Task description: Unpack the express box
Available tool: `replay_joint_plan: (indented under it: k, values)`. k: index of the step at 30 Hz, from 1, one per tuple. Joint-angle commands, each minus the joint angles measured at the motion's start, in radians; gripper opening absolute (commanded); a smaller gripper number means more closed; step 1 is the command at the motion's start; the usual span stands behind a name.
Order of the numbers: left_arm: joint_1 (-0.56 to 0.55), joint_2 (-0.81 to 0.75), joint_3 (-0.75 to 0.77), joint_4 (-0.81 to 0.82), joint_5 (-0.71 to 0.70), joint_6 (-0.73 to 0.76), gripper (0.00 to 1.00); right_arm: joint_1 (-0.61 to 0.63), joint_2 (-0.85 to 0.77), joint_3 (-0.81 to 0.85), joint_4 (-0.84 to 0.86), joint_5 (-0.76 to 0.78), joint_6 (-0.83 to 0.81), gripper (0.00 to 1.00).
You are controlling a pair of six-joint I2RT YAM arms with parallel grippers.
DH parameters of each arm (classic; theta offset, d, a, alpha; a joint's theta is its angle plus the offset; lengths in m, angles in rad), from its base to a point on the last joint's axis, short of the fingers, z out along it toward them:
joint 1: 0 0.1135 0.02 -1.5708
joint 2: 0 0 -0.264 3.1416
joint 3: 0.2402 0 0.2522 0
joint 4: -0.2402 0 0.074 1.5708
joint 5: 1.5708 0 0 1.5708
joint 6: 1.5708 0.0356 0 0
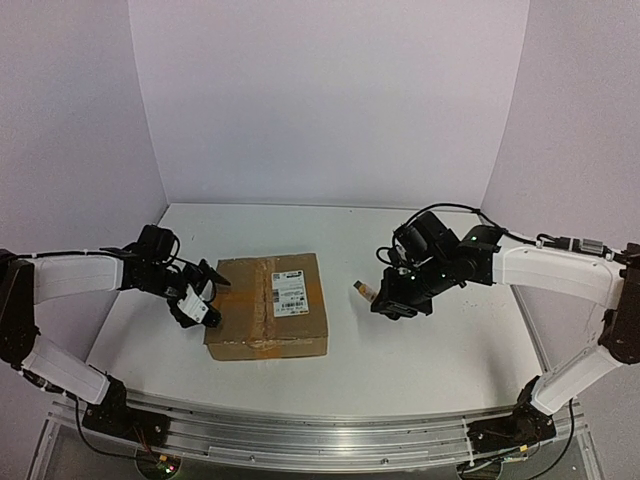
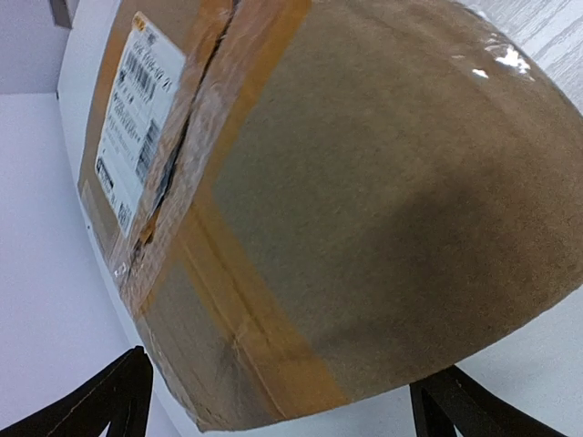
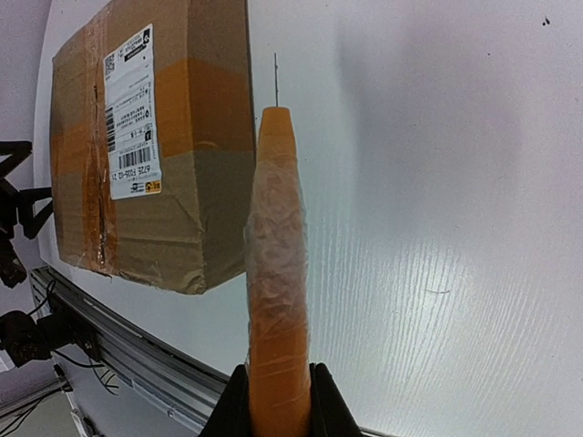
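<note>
The express box (image 1: pixel 268 305) lies flat left of the middle of the table, brown cardboard with tape strips and a white barcode label (image 1: pixel 290 293). My left gripper (image 1: pixel 205 297) is at its left edge, open, with nothing between the fingers. In the left wrist view the box (image 2: pixel 364 200) fills the frame and the left gripper (image 2: pixel 287 414) straddles its near corner, both fingertips (image 2: pixel 118 401) apart from the cardboard. My right gripper (image 1: pixel 385 300) hovers to the right of the box, shut on a slim orange tool (image 3: pixel 278 273) wrapped in clear film. The tool's thin metal tip (image 3: pixel 276 77) points past the box (image 3: pixel 137 137).
An aluminium rail (image 1: pixel 300 430) runs along the table's near edge, also seen as the rail (image 3: pixel 118 346) in the right wrist view. White walls close off the back and both sides. Bare white table (image 1: pixel 440 350) lies to the right of the box.
</note>
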Motion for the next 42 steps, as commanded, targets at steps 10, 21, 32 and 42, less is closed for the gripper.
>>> replay_joint_plan:
  k: [10, 21, 32, 42]
  values:
    - [-0.384, -0.071, -0.035, -0.238, -0.150, -0.351, 0.78, -0.003, -0.045, -0.008, 0.030, -0.002, 0.015, 0.00]
    - [-0.732, 0.335, 0.240, -0.059, -0.428, -1.328, 0.64, -0.007, -0.101, -0.035, 0.025, 0.060, 0.051, 0.00]
    - [-0.762, 0.373, 0.392, -0.201, -0.192, -1.352, 0.87, -0.054, -0.280, -0.111, -0.068, 0.123, 0.085, 0.00]
    - [-0.561, 0.291, 0.521, -0.430, -0.060, -0.734, 0.93, -0.078, -0.344, -0.322, 0.082, 0.016, 0.265, 0.00]
